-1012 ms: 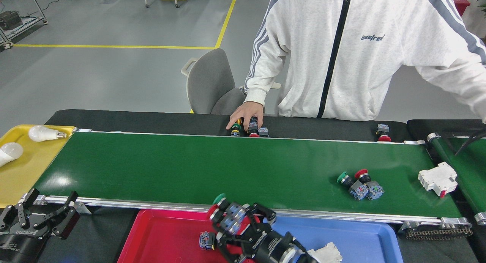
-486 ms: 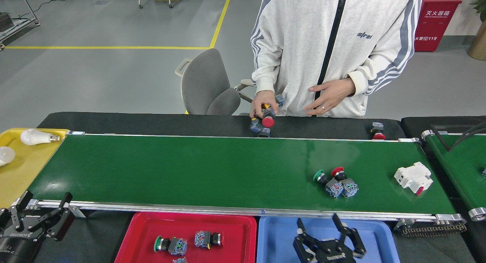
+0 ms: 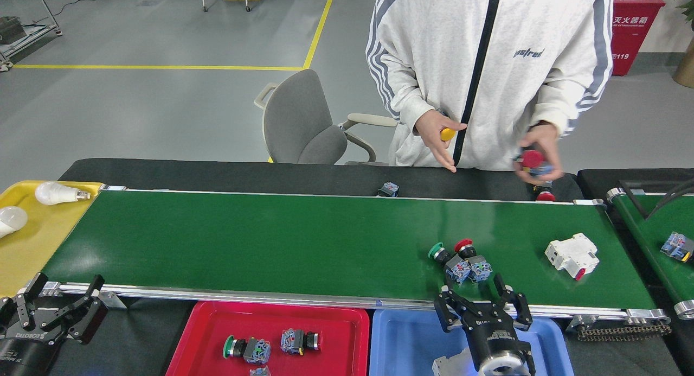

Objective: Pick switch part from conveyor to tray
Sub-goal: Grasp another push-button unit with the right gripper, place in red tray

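Two switch parts lie side by side on the dark-green conveyor (image 3: pixel 271 240), right of centre: one with a green cap (image 3: pixel 440 254) and one with a red cap (image 3: pixel 469 255). My right gripper (image 3: pixel 482 299) stands open just in front of them at the belt's near rail, nothing between its fingers. The red tray (image 3: pixel 206 332) below the belt holds a green-capped switch part (image 3: pixel 245 349) and a black-ended one (image 3: pixel 298 341). Open and empty, my left gripper (image 3: pixel 62 300) waits at the belt's near-left corner.
A white circuit breaker (image 3: pixel 572 255) lies on the belt's right end. A blue tray (image 3: pixel 406 338) sits under my right arm. A yellow tray (image 3: pixel 32 240) with bulbs is at left. A person behind the belt holds switch parts in both hands; a chair stands nearby.
My right gripper let go of a switch part in the red tray, moved right and came down to the belt's near rail. The parts on the belt travelled left. The person lifted parts off the far ledge.
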Tool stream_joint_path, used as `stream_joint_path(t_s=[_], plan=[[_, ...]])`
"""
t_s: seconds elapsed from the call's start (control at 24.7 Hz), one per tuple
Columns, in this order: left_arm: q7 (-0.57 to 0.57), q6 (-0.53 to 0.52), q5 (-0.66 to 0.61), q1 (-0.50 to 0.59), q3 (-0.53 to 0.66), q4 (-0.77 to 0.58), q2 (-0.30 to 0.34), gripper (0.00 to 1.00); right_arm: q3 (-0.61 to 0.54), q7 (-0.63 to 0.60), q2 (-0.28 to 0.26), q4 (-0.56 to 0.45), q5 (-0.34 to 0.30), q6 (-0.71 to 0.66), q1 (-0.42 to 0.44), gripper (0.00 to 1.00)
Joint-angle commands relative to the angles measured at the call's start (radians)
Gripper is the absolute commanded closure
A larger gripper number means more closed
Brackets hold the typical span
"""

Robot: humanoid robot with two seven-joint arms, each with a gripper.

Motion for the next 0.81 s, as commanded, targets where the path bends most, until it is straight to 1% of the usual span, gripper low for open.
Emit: stream_joint_path(t_s=[0.0, 0.12, 0.36, 0.53, 0.65, 0.69, 0.73, 0.77], plan=[[0.004, 0.002, -0.001, -0.015, 0.002, -0.012, 0.015, 0.00, 0.016, 0.027, 0.008, 0.012, 0.002, 0.003, -0.028, 0.01], [0.004, 0.002, -0.003, -0.015, 0.002, -0.010, 0.015, 0.00, 0.039, 0.035, 0.025, 0.052, 0.002, 0.001, -0.064, 0.01], [0.004, 0.001, -0.003, -0.018, 0.000, -0.010, 0.015, 0.00, 0.045, 0.036, 0.022, 0.084, -0.001, 0.001, -0.098, 0.01], [0.004, 0.001, -0.004, -0.024, -0.001, -0.009, 0.015, 0.00, 0.045, 0.036, 0.032, 0.162, -0.003, 0.001, -0.166, 0.01], [0.004, 0.001, -0.006, -0.030, -0.003, -0.009, 0.012, 0.00, 0.047, 0.036, 0.062, 0.248, -0.003, 0.001, -0.226, 0.01], [0.004, 0.001, -0.006, -0.035, -0.014, -0.009, 0.012, 0.00, 0.050, 0.036, 0.071, 0.277, 0.000, 0.001, -0.241, 0.06], [0.004, 0.001, -0.006, -0.041, -0.027, -0.009, 0.012, 0.00, 0.056, 0.036, 0.075, 0.297, 0.003, 0.000, -0.250, 0.20], [0.004, 0.002, -0.006, -0.050, -0.046, -0.009, 0.012, 0.00, 0.071, 0.036, 0.072, 0.311, 0.005, 0.000, -0.259, 0.46]])
